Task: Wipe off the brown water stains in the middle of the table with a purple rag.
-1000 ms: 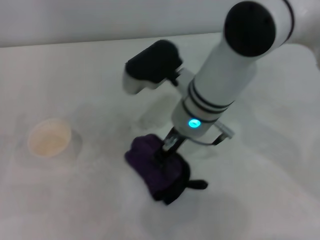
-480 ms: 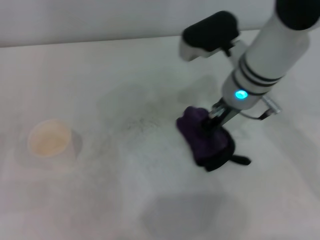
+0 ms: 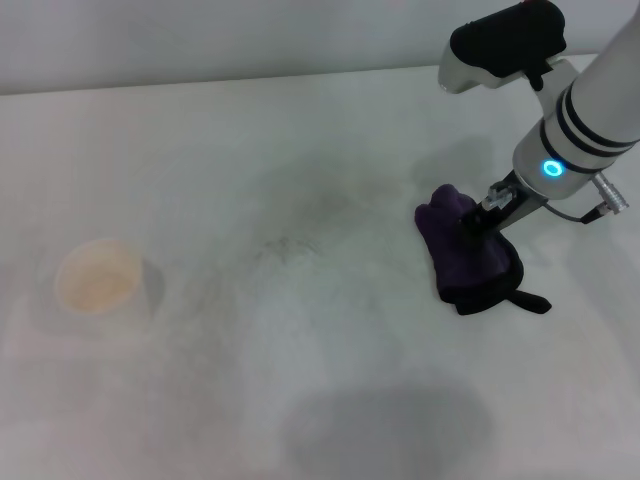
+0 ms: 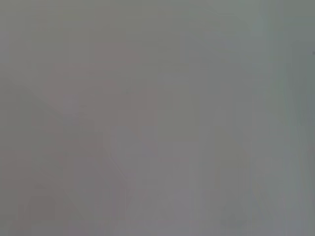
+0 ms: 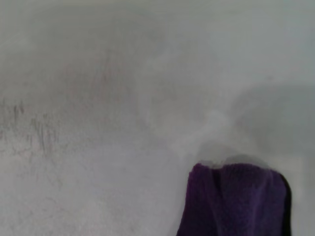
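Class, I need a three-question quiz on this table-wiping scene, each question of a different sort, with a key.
1. True or false: the right claw presses the purple rag onto the table.
2. Which thing stands on the robot's left side of the table? A) paper cup B) sponge C) bottle
3. Fill in: near the middle of the table only faint grey ______ show; no brown blot is visible.

Key: 1 true. 2 A. 3 smudges. The left arm is not in view.
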Available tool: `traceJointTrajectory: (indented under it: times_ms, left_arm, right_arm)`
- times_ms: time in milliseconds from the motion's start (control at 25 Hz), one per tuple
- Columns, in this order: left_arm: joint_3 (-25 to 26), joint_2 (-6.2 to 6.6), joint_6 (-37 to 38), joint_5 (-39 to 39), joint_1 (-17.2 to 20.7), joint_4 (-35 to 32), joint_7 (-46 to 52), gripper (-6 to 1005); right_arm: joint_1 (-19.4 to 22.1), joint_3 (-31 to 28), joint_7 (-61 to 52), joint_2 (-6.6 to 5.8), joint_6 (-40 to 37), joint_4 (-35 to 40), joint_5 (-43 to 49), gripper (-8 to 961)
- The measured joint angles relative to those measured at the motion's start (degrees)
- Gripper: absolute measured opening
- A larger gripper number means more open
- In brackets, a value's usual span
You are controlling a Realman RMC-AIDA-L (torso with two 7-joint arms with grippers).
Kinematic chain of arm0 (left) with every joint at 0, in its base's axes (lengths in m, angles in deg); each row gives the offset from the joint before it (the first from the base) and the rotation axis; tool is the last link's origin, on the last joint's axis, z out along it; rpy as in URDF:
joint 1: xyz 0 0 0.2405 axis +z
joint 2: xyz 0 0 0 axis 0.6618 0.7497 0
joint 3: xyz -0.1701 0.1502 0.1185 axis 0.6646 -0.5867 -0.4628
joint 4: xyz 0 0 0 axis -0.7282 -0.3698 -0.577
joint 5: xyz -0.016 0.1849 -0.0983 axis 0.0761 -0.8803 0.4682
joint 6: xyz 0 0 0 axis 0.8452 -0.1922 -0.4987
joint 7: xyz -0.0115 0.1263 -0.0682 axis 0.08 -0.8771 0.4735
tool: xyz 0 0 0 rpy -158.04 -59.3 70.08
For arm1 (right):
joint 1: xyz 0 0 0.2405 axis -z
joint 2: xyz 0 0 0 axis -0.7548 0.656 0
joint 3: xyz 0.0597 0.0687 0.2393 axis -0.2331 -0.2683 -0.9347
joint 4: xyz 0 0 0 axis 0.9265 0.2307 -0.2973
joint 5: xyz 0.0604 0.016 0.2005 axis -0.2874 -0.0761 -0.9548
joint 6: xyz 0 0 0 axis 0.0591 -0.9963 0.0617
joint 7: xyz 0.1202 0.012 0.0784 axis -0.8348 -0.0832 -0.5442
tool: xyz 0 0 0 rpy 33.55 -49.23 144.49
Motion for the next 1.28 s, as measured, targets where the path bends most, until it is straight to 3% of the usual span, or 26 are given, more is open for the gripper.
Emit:
traceJointTrajectory:
  times_ms: [760, 800, 960, 1280]
  left_arm:
    - [0.0, -0.74, 0.4, 0.1, -0.8, 0.1, -0.1, 882]
    - [0.0, -0.84, 0.4, 0.1, -0.9, 0.1, -0.1, 882]
    - [0.0, -1.12, 0.1, 0.3, -0.9, 0.1, -0.2, 882]
    - [0.0, -1.71, 0.1, 2.4, -0.1, -2.3, -0.2, 883]
  right_arm:
    - [3.7, -3.8, 3.3, -0.05, -1.2, 0.6, -0.2, 93]
    - [4.0, -4.5, 3.9, -0.03, -1.2, 0.7, -0.3, 136]
    - [5.4, -8.5, 7.9, -0.02, 0.0, 2.7, -2.1, 306]
    - [7.4, -23.4, 24.5, -0.3, 4.2, 5.5, -12.5, 308]
